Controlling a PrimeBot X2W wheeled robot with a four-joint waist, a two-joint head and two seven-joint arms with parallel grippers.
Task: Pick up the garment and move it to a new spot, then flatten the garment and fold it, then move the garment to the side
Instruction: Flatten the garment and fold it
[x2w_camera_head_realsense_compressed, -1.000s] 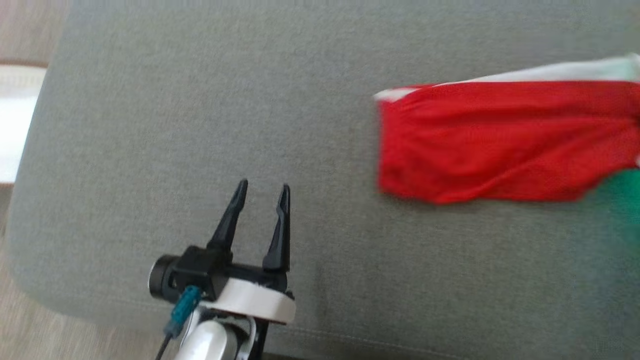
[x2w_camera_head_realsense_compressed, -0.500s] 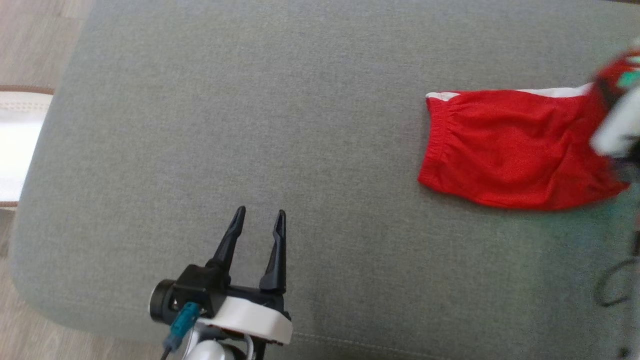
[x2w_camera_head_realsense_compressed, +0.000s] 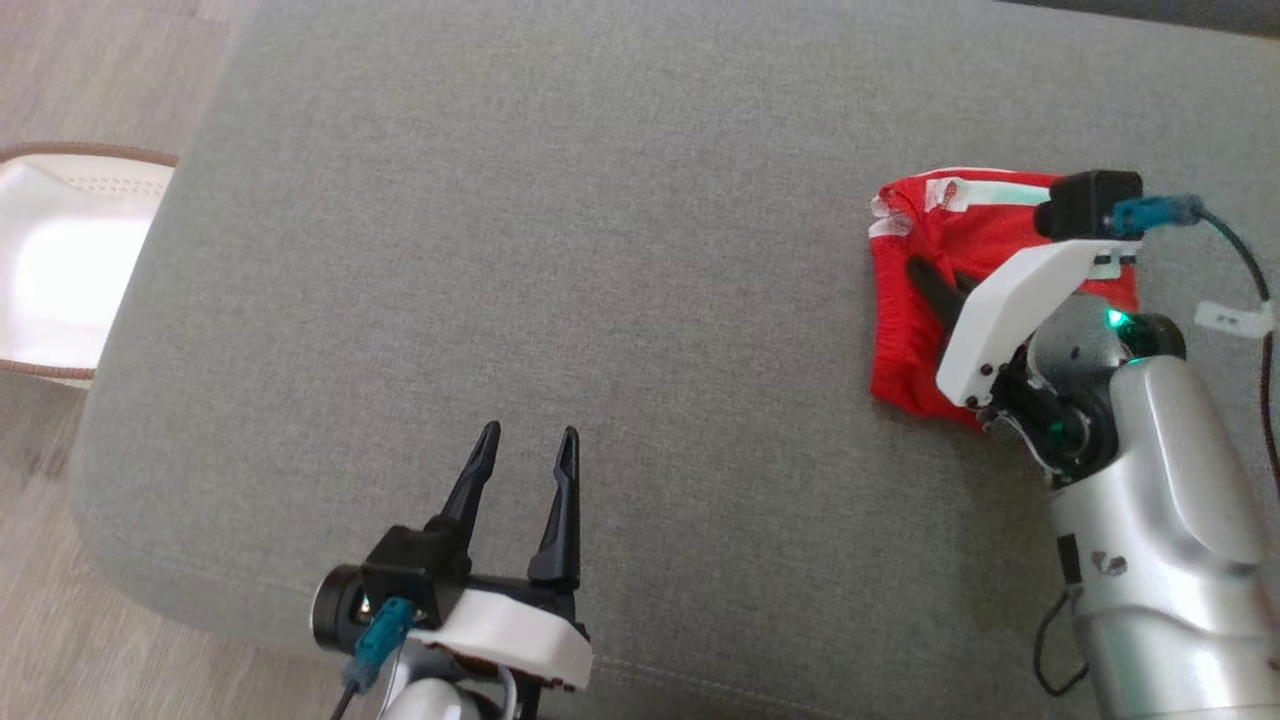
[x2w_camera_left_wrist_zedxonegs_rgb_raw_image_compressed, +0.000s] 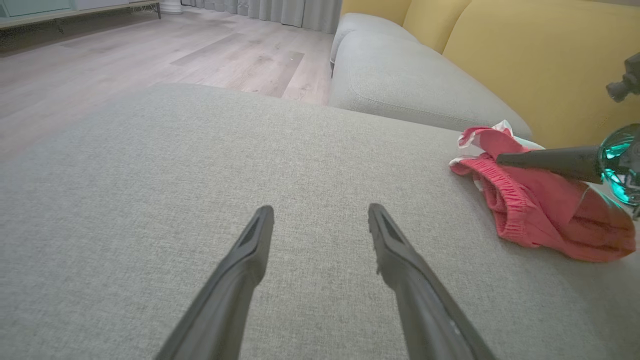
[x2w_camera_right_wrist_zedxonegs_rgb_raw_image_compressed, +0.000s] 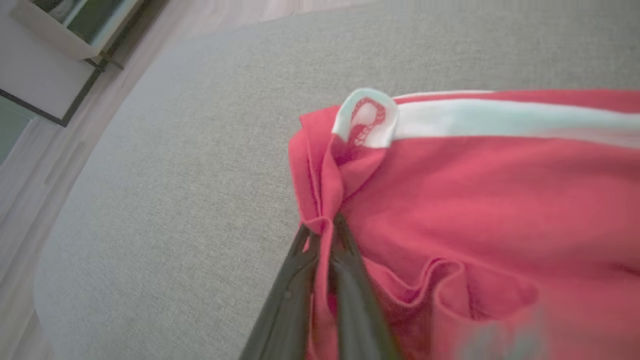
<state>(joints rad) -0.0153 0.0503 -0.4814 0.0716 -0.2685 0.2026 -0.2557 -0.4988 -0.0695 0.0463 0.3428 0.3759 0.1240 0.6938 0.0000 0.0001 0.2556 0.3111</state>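
Note:
The garment is a pair of red shorts with a white side stripe, bunched on the right part of the grey cushion. My right gripper reaches over it from the right. In the right wrist view the right gripper is shut on a pinched fold of the garment near its white-trimmed corner. My left gripper stands open above the cushion's front edge, well left of the garment and with nothing in it. The left wrist view shows the left gripper over bare cushion and the garment to the right.
A white basket stands on the wooden floor left of the cushion. Behind the cushion are another grey seat and yellow backrests. A low cabinet stands across the floor. Cables hang from my right arm.
The head camera has shifted. My right arm has come in over the garment, which lay spread out wide before and is now doubled over into a shorter heap. The left gripper stays open.

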